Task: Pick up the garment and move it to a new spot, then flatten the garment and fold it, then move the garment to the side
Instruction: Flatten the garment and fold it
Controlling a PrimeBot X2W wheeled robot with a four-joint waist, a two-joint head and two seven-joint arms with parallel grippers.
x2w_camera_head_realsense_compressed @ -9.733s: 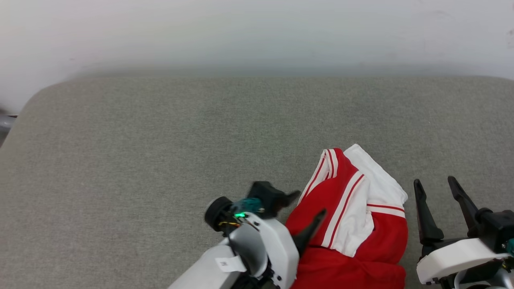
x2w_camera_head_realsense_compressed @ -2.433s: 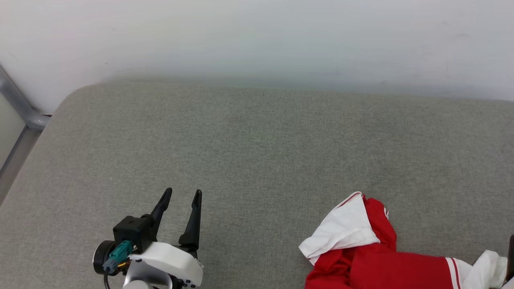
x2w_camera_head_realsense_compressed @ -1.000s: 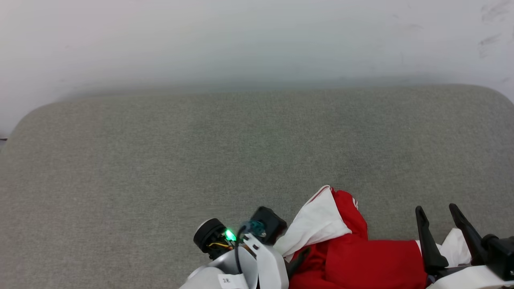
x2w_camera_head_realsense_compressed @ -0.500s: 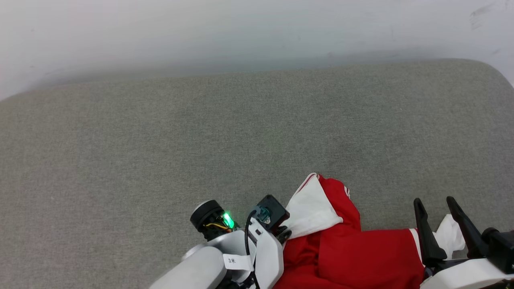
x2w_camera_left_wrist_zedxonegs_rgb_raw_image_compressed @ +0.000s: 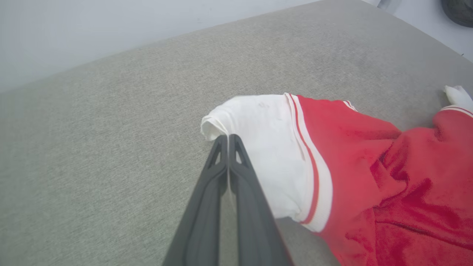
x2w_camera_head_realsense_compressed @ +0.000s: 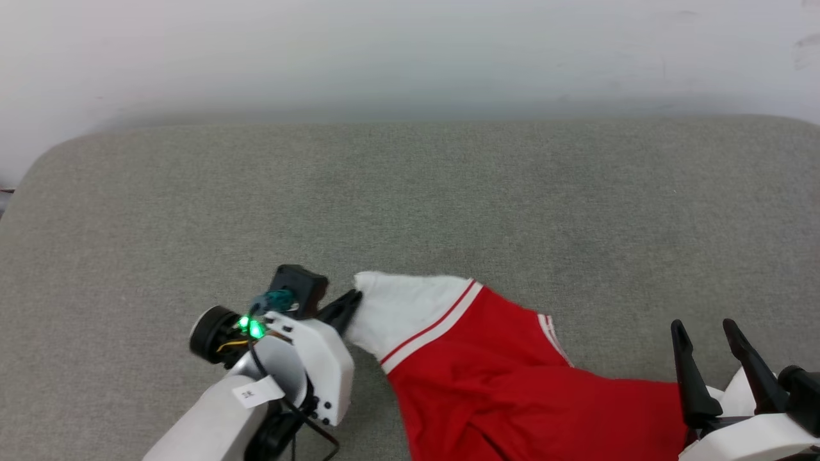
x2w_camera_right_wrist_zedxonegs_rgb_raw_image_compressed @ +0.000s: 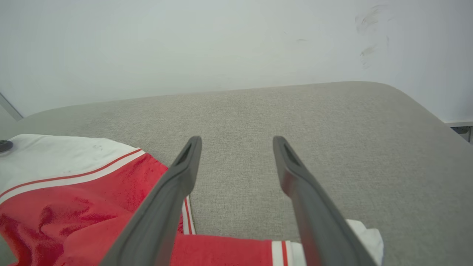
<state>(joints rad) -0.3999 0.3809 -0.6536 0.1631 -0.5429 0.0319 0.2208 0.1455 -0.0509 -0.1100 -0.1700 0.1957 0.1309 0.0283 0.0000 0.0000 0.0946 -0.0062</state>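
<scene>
The garment is a red jersey with white, red-striped sleeve ends, lying rumpled on the grey cushion at the lower middle and right. My left gripper is shut on the white sleeve end, which is stretched out to the left. In the left wrist view the two dark fingers are pressed together at the white cuff's edge. My right gripper stands open at the lower right, above the garment's right end, with nothing between its fingers.
The grey upholstered cushion spans the whole view, with a pale wall behind it. Its rounded corners show at the far left and far right. Bare cushion lies left of and beyond the garment.
My left gripper closed on the white sleeve end and has pulled it leftward, stretching the garment out. The right gripper stays open at the lower right. The head camera also shifted.
</scene>
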